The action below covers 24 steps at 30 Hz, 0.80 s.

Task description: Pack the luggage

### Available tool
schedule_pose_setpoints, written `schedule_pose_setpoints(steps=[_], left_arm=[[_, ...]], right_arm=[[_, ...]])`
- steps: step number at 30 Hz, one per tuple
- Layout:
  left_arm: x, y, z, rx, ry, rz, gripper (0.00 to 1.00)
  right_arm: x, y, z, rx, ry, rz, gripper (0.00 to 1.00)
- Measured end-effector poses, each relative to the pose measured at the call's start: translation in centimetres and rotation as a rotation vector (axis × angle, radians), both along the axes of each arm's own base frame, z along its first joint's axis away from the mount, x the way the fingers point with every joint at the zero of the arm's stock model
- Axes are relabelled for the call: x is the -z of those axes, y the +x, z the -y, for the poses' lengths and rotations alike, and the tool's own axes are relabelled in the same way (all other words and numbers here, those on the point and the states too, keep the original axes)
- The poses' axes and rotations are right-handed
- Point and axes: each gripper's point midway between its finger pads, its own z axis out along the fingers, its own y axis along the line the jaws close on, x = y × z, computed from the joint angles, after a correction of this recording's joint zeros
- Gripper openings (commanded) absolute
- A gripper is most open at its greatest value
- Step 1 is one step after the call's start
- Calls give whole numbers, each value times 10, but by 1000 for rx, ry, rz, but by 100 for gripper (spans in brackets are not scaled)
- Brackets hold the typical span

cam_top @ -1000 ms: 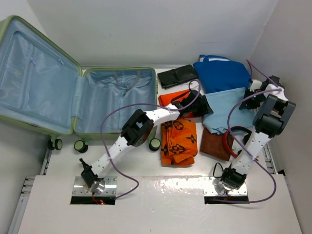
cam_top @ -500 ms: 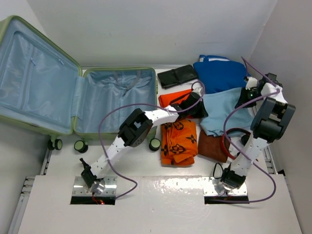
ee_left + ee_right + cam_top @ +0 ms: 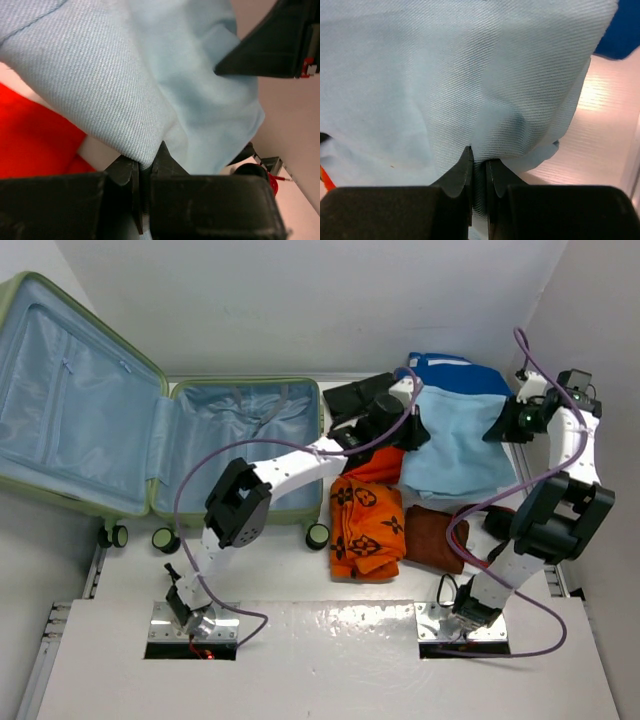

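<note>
Lying open, the luggage (image 3: 240, 450) fills the left of the top view, its lid swung out to the left. Right of the luggage, a light-blue cloth (image 3: 455, 445) is stretched between the left gripper (image 3: 415, 433), on the edge nearer the luggage, and the right gripper (image 3: 493, 432), on the far edge. In the left wrist view, the fingers (image 3: 167, 167) are pinched tight on a fold of the cloth. In the right wrist view, the jaws likewise clamp a bunched fold.
</note>
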Motion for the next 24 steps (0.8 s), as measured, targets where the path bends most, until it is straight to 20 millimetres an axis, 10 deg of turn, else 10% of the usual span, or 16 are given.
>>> schedule_pose_setpoints(steps=[5,16,24], left_arm=[[-7,18,-51,-63,50,-7,0],[-26,70,-251,-333,184,-72,0],[-34,72,-369,-494,265,-128,0]], right_arm=[[-12,9,-36,-33,36,21,0],[-20,43,-211,-271,205,31,0],[-2,65,-331,-430,293,-3,0]])
